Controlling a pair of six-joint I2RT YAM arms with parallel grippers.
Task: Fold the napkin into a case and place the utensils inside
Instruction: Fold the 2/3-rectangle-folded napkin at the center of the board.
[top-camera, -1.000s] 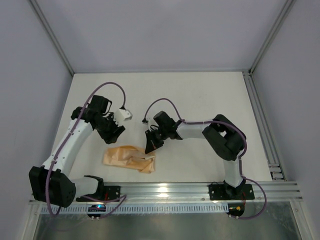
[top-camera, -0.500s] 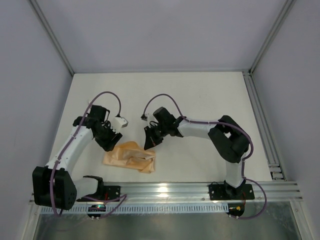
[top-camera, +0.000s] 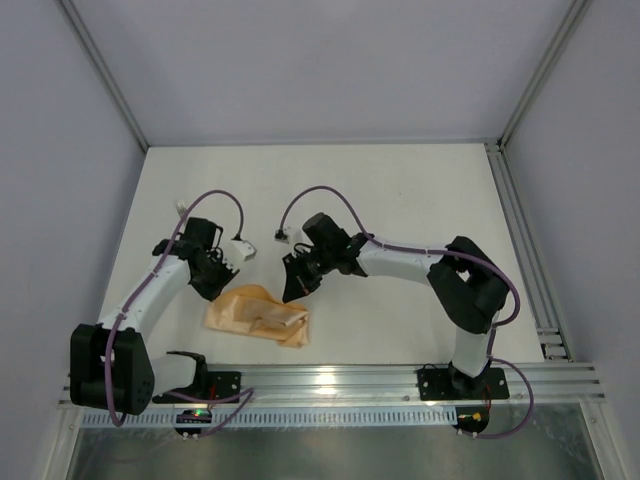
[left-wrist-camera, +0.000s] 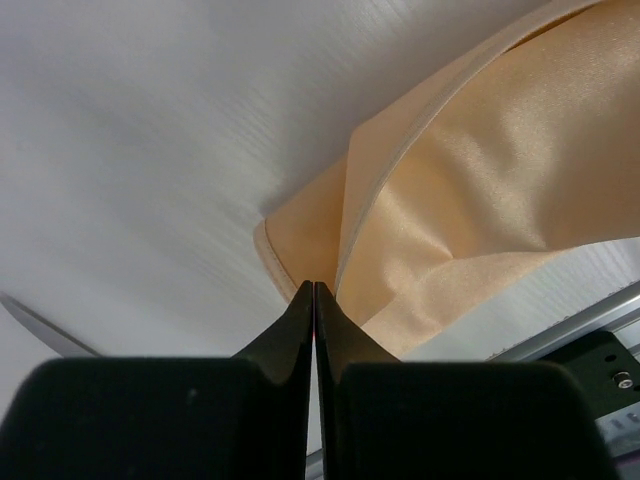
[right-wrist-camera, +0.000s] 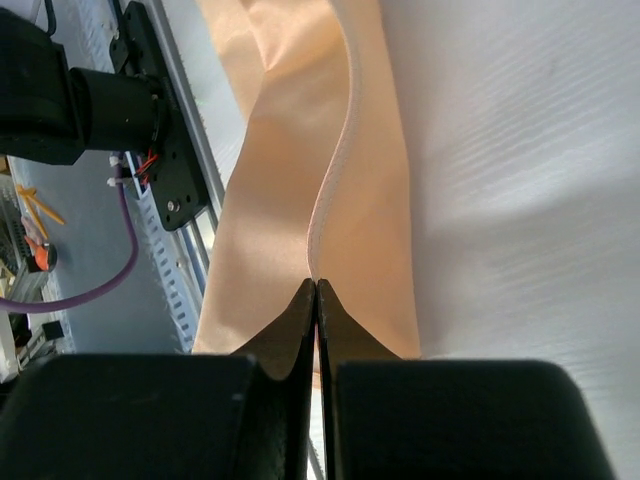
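Note:
The peach-orange napkin (top-camera: 256, 316) lies loosely folded and rumpled near the table's front edge. My left gripper (top-camera: 222, 290) is at its upper left corner; in the left wrist view the gripper (left-wrist-camera: 314, 287) is shut, tips pinching the napkin (left-wrist-camera: 480, 170) at a hemmed fold. My right gripper (top-camera: 290, 292) is at the cloth's upper right edge. In the right wrist view it (right-wrist-camera: 316, 283) is shut where the napkin's (right-wrist-camera: 280, 180) hem runs into the tips. No case is in view, but a grey, blade-like object lies on the table at the lower left of the left wrist view.
An aluminium rail (top-camera: 330, 378) carrying both arm bases runs along the near table edge, just below the napkin. A slotted frame rail (top-camera: 525, 250) borders the right side. Purple cables loop above both wrists. The left arm's base mount (right-wrist-camera: 170, 190) shows beyond the cloth.
My left gripper came down and toward the table's front edge, to the napkin's upper left corner, and its jaws went from open to shut there. The right gripper drifted slightly left, still shut.

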